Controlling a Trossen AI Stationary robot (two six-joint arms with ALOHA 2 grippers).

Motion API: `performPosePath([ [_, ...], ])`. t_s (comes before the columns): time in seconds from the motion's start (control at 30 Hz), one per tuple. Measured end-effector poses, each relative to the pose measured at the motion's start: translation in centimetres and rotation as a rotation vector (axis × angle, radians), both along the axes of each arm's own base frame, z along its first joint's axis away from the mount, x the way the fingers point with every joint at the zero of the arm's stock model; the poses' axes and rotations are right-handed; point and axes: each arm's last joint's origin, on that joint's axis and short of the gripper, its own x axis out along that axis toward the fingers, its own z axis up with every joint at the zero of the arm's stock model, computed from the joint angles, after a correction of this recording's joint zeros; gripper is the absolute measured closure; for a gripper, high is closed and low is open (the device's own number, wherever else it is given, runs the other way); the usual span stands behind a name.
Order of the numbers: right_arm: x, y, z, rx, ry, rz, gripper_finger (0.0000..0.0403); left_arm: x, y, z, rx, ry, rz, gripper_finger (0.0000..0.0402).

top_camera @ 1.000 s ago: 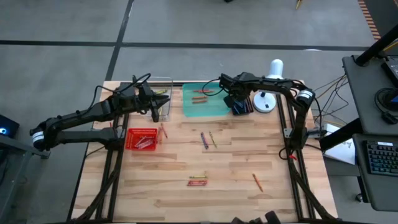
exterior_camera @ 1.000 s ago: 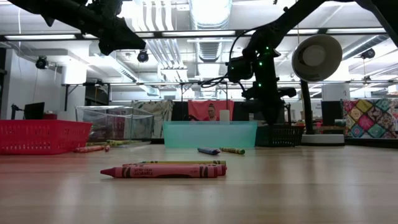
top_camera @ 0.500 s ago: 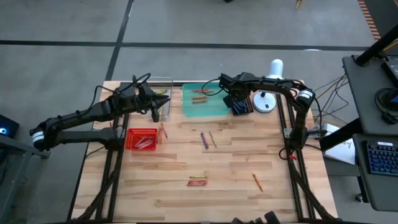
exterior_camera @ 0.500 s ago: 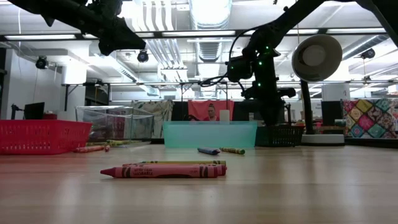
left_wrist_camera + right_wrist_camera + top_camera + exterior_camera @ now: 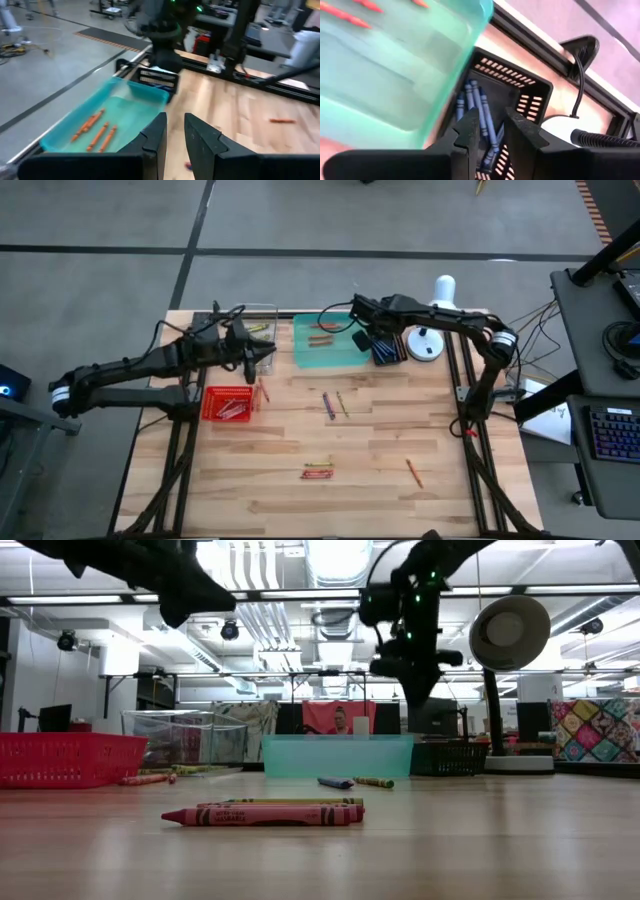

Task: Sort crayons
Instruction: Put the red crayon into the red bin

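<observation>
Right gripper (image 5: 487,131): raised above the far edge of the table, over the seam between the teal tray (image 5: 330,352) and the black mesh basket (image 5: 530,105). Fingers parted with a narrow gap; nothing between them. Directly below it, blue crayons (image 5: 479,107) lie in the black basket, apart from the fingertips. In the high view the gripper's own fingers are hard to make out against the dark arm.

Left gripper (image 5: 173,134): held above the far left part of the table, near the clear bin (image 5: 262,330). Fingers stand slightly apart with an empty gap. The bin's contents are only partly legible; a few yellowish sticks show inside.

Orange crayons (image 5: 95,131) lie in the teal tray, to the right of the left gripper. Red crayons (image 5: 232,410) sit in the red mesh basket (image 5: 212,398), nearer than the left gripper.

Loose crayons on the table, well apart from both grippers: a purple crayon (image 5: 327,404) and a yellow-green crayon (image 5: 342,403) side by side at centre; two red crayons and a yellow one together nearer; an orange crayon (image 5: 413,472) at near right; two reddish crayons (image 5: 263,390) just beside the red basket.

A white lamp (image 5: 430,340) stands at far right, its base partly covered by the right arm. A person (image 5: 341,721) shows beyond the table in the low view.
</observation>
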Motion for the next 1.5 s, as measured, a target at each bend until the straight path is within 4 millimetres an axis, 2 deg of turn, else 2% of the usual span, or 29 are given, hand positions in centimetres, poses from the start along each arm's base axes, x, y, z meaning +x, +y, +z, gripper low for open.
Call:
performPosePath([
  [0.17,0.3,2.0,2.2,-0.043,-0.068,0.079,0.0323,1.0,-1.5,-0.4,-0.006,0.024,-0.09,0.0352],
  [0.37,0.6,4.7,4.0,-0.071,-0.124,0.17,0.0323,2.8,-2.6,-2.0,-0.025,0.123,-0.166,0.0352],
  [0.57,1.1,7.2,5.0,-0.087,-0.167,0.252,0.0323,4.8,-2.7,-2.8,-0.023,0.353,-0.21,0.0353],
  [0.7,1.4,8.3,5.1,-0.088,-0.169,0.296,0.0323,6.0,-2.6,-3.8,0.044,0.599,-0.285,0.0353],
  [0.87,1.6,9.1,5.1,-0.087,-0.169,0.322,0.0323,7.2,-2.4,-6.1,0.103,0.855,-0.398,0.0353],
  [1.1,1.6,9.3,5.1,-0.086,-0.168,0.327,0.0323,8.6,-2.1,-9.5,0.087,1.069,-0.442,0.0352],
  [1.27,1.7,9.2,5.1,-0.089,-0.17,0.327,0.0323,8.8,-1.8,-10.9,0.118,1.242,-0.412,0.0351],
  [1.5,1.7,9.2,5.1,-0.088,-0.17,0.326,0.0323,8.8,-1.8,-12.1,0.131,1.324,-0.464,0.033],
])
